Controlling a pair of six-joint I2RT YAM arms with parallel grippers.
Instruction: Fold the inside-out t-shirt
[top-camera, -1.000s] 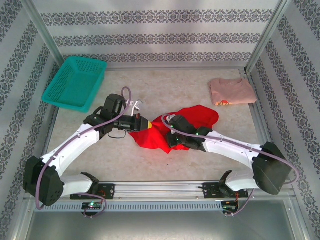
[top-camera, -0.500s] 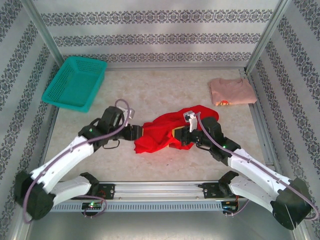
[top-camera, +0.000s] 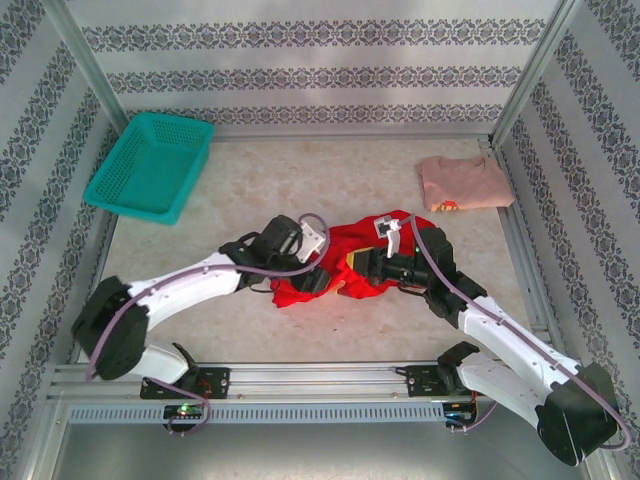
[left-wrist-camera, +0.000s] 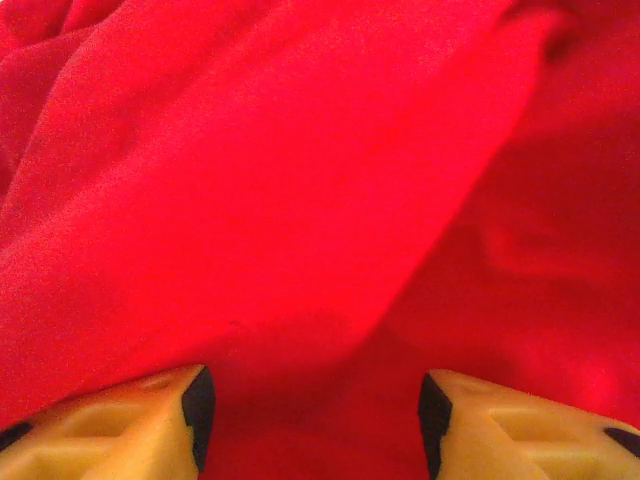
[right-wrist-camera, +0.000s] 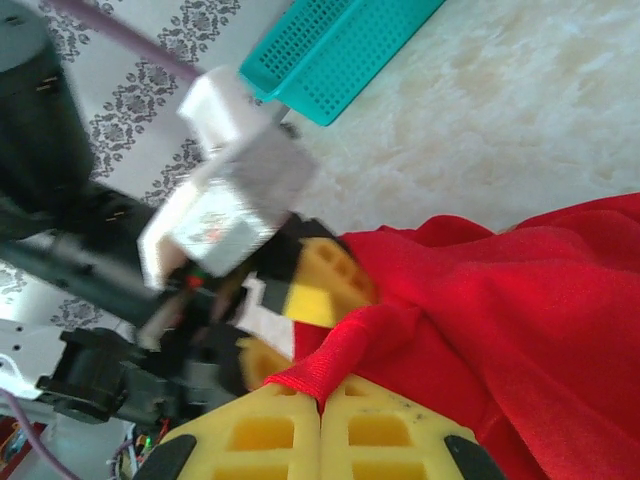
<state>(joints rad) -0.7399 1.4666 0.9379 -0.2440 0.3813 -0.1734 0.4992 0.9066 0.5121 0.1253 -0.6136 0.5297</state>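
Observation:
The inside-out t-shirt (top-camera: 345, 242) is a bright red bunched heap at the middle of the table, between my two arms. My left gripper (top-camera: 324, 279) pushes into its left side. In the left wrist view red cloth (left-wrist-camera: 300, 180) spreads in folds ahead, and the left gripper (left-wrist-camera: 312, 412) stands open with cloth lying between its yellow fingers (left-wrist-camera: 170, 410). My right gripper (top-camera: 358, 268) is at the heap's centre. It is shut (right-wrist-camera: 322, 400) on a rolled red hem of the shirt (right-wrist-camera: 520, 300). The left gripper's yellow fingers (right-wrist-camera: 330, 280) are close in front of it.
A teal basket (top-camera: 150, 165) stands at the back left, also visible as a teal basket (right-wrist-camera: 340, 50) in the right wrist view. A folded pale pink shirt (top-camera: 462, 183) lies at the back right. Patterned walls enclose the marbled table (top-camera: 300, 180).
My left gripper has opened and slid right into the red cloth. The right gripper has risen, still pinching the hem, and the shirt has bunched up between them.

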